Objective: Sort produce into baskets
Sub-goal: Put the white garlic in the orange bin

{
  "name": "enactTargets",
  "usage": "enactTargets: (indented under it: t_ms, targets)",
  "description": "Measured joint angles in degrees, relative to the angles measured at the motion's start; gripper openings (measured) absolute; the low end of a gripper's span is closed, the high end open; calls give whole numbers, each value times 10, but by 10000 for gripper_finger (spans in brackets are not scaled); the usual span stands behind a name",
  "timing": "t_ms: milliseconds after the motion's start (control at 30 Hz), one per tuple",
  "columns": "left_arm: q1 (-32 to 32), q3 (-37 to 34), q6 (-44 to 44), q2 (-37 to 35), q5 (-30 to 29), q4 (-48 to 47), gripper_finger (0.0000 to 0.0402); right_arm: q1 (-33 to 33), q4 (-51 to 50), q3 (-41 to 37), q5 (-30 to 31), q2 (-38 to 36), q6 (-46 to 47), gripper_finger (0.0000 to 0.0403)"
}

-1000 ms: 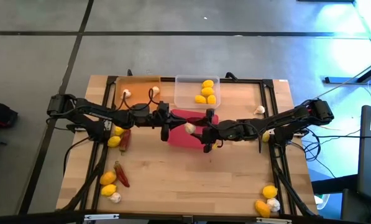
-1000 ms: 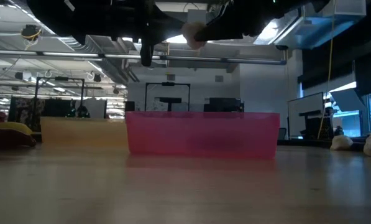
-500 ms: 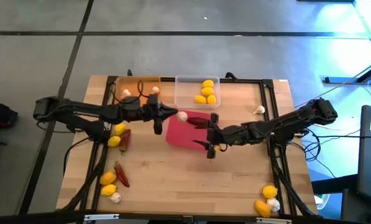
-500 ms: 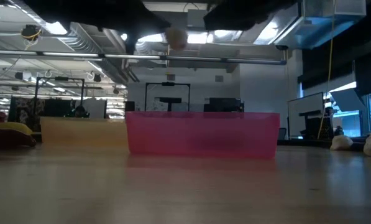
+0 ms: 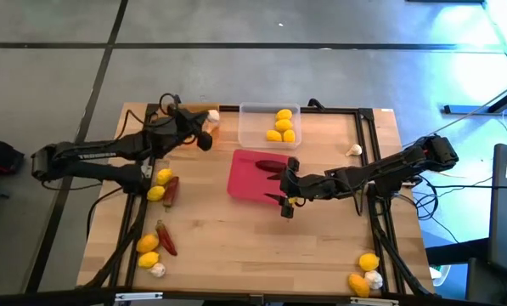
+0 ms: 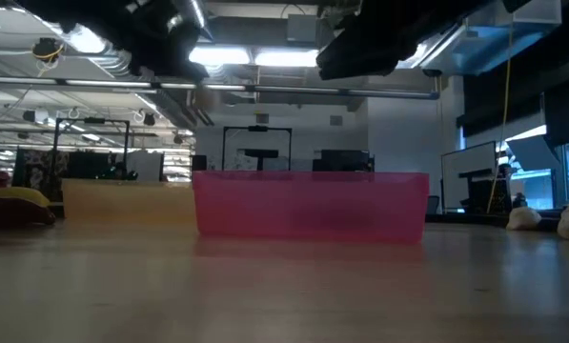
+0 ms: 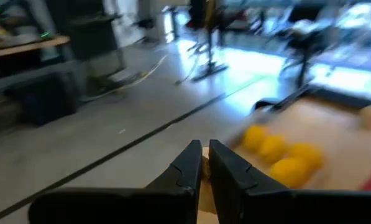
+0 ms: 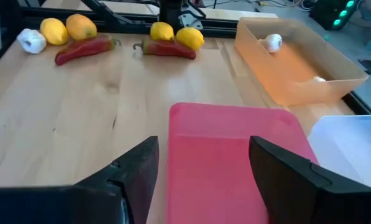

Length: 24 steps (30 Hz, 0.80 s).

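Clearly, the left gripper [image 5: 207, 129], pinching a garlic bulb [image 5: 211, 116], hangs over the orange tray [image 8: 300, 67] at upper left, while the right gripper [image 5: 285, 201] hovers open mid-frame.

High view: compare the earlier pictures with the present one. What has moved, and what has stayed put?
The left gripper, shut on a garlic bulb, swung from above the pink tray to over the orange tray. The right gripper stayed open at the pink tray's right side. The trays and the lemons in the clear tray did not move.
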Motion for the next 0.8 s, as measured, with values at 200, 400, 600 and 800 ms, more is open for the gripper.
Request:
enactTargets:
  t_ms: [200,400,600,800]
  targets:
    - [84,-26,-17,29,-2,1,22,0,0,0,-5,0,0,241]
    - [145,-34,-71,93,-2,12,22,0,-2,0,-5,0,0,241]
    - [182,-34,-74,170,-2,35,22,0,-2,0,-4,0,0,241]
    - [213,-34,-93,231,-1,84,22,0,-2,0,-4,0,0,241]
